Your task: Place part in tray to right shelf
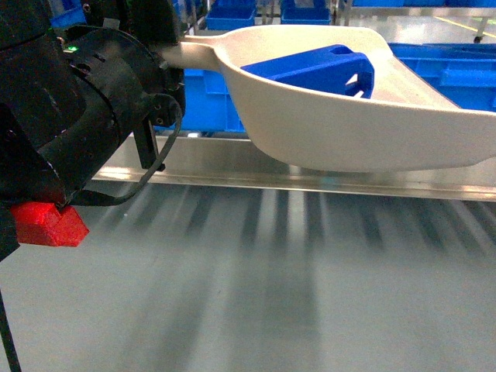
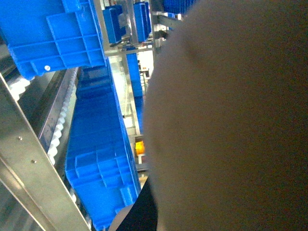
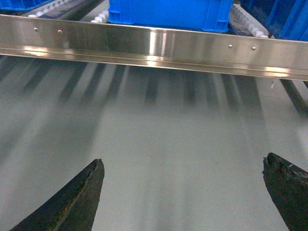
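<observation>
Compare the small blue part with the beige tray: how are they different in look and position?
The part is bright blue and angular with a handle hole; the tray is beige, rounded and far larger. The part lies inside; the tray holds it above the shelf's steel rail. Both look like plastic.

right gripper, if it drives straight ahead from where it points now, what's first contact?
Likely the shelf's shiny front rail, with a blue crate just behind it. The right gripper is open, nothing between its fingers; depth is unclear.
</observation>
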Robot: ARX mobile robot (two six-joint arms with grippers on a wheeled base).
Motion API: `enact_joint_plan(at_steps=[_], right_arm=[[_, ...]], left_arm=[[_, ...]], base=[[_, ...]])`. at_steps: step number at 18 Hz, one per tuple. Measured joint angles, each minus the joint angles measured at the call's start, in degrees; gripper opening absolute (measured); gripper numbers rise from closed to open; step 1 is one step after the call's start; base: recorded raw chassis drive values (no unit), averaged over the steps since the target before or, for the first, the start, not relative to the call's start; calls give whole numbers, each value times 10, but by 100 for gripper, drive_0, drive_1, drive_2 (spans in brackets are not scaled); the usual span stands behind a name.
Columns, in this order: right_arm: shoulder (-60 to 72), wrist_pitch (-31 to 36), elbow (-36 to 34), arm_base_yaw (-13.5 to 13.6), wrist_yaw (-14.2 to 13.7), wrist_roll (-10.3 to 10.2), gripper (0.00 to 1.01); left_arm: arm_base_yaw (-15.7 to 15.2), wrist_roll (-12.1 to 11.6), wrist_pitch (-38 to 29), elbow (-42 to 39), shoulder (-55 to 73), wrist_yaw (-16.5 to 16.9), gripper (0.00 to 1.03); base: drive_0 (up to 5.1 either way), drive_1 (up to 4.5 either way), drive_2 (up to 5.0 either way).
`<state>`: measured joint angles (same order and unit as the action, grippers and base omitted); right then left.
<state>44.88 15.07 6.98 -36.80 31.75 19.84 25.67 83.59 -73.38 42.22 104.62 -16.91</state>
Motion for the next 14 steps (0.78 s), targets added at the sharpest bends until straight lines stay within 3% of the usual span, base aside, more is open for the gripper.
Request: enact_joint_plan(at_steps=[5,14], right_arm=[[0,0,0,0,0,0,98],[0,-3,0,0,0,0,98]], left_arm=[[-2,0,2,0,0,0,13],[0,0,2,0,0,0,13]], base=[[160,301,-461],[-9,385,-403]])
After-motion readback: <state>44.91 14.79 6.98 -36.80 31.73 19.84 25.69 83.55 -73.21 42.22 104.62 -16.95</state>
